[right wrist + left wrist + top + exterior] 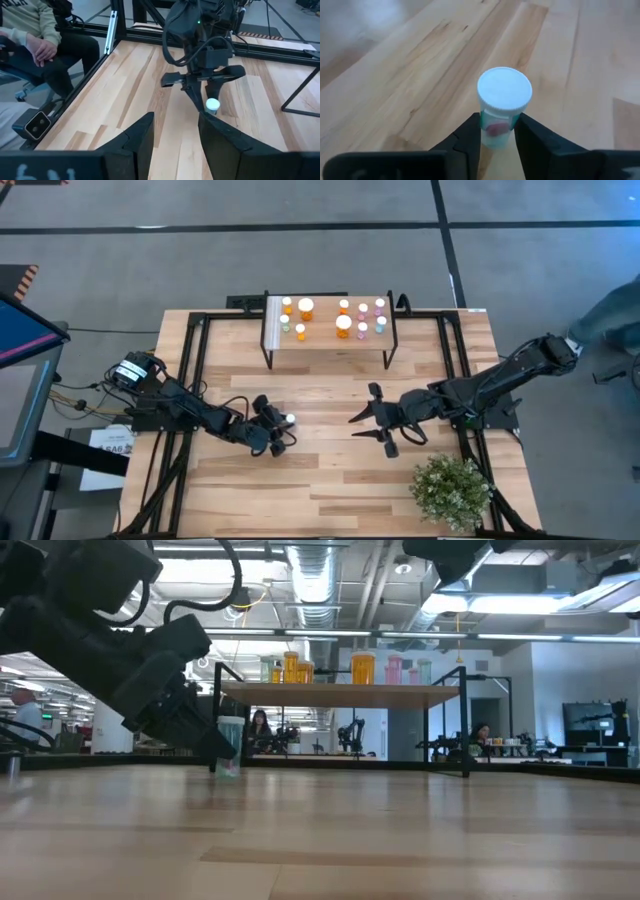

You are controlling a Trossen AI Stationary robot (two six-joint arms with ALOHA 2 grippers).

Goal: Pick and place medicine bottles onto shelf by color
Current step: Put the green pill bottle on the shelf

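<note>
My left gripper [281, 429] is shut on a small teal bottle with a white cap [289, 418] at mid-table, left of centre. The bottle also shows in the left wrist view [504, 90] and the low view [229, 743]. My right gripper [358, 427] is open and empty, right of the bottle, its fingers [145, 132] pointing toward the left gripper. The shelf [330, 338], a wood plank on black legs, stands at the far edge. Several orange, pink and teal bottles [344, 324] stand on it. My left gripper pinches the bottle's teal body [495, 131] just below the white cap, between its two fingers [469, 136]. The fingers come slanting down from the table's left. The bottle stands upright in the hold. I cannot tell whether its base touches the tabletop.
A bushy green plant [452, 490] stands at the near right corner. Black frame rails [200, 340] run along the table's sides. A seated person [35, 35] is beyond the table's near side. Bare wood lies between the grippers and the shelf.
</note>
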